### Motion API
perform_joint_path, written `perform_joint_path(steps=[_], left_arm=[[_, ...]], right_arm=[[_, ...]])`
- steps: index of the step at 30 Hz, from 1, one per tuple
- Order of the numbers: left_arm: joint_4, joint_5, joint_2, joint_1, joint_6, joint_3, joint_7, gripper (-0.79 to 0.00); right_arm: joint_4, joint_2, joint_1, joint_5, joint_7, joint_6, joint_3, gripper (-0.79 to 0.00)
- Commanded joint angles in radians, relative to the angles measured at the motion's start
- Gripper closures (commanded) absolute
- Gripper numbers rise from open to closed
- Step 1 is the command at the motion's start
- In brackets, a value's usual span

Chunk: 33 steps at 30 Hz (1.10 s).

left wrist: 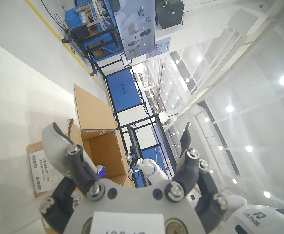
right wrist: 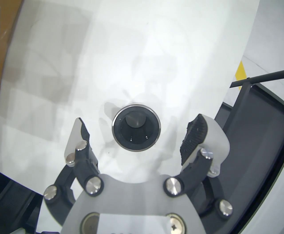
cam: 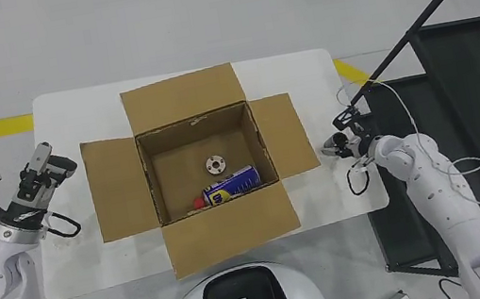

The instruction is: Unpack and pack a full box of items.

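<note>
Standing in the middle of the white worktop [cam: 71, 111], the cardboard box [cam: 197, 94] has all four flaps folded outward. On its floor lies a blue-and-yellow spray can [cam: 230, 186] on its side, toward the near wall, with a red piece [cam: 198, 200] at its end. A small metal ring [cam: 214, 164] sits just beyond the can, apart from it. The left gripper [cam: 50, 167] is at the worktop's left edge, clear of the box's left flap, its fingers spread wide and holding nothing. The right gripper [right wrist: 138, 120] is by the right edge, fingers also spread. A black metal-rimmed cylinder [right wrist: 136, 130] stands upright on the worktop between them, touched by neither.
</note>
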Motion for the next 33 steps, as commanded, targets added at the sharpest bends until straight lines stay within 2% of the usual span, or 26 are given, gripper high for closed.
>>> perform_joint_path(steps=[1,3,4,5,6,8,16,24,29,33], left_arm=[[0.0,0.0,0.0,0.0,0.0,0.0,0.0,-0.785],[0.0,0.0,0.0,0.0,0.0,0.0,0.0,-0.785],[0.0,0.0,0.0,0.0,0.0,0.0,0.0,-0.785],[0.0,0.0,0.0,0.0,0.0,0.0,0.0,-0.785],[0.0,0.0,0.0,0.0,0.0,0.0,0.0,-0.785],[0.0,0.0,0.0,0.0,0.0,0.0,0.0,-0.785],[0.0,0.0,0.0,0.0,0.0,0.0,0.0,-0.785],[0.0,0.0,0.0,0.0,0.0,0.0,0.0,-0.785],[0.0,0.0,0.0,0.0,0.0,0.0,0.0,-0.785],[0.0,0.0,0.0,0.0,0.0,0.0,0.0,-0.785]], right_arm=[[0.028,-0.003,0.017,0.009,-0.003,-0.011,-0.011,-0.785],[0.055,-0.006,0.033,0.013,-0.006,-0.019,-0.023,-0.767],[0.07,-0.007,0.04,0.017,-0.009,-0.02,-0.027,-0.64],[0.085,-0.009,0.048,0.022,-0.011,-0.021,-0.03,-0.397],[0.098,-0.01,0.054,0.027,-0.015,-0.023,-0.034,-0.302],[0.118,-0.012,0.065,0.027,-0.02,-0.03,-0.042,0.0],[0.143,-0.012,0.073,0.021,-0.051,-0.046,-0.055,0.0],[0.09,0.002,0.039,0.047,-0.113,-0.103,-0.017,0.0],[-0.006,0.019,-0.006,0.077,-0.141,-0.143,0.039,0.0],[-0.141,0.034,-0.064,0.093,-0.169,-0.153,0.099,0.0]])
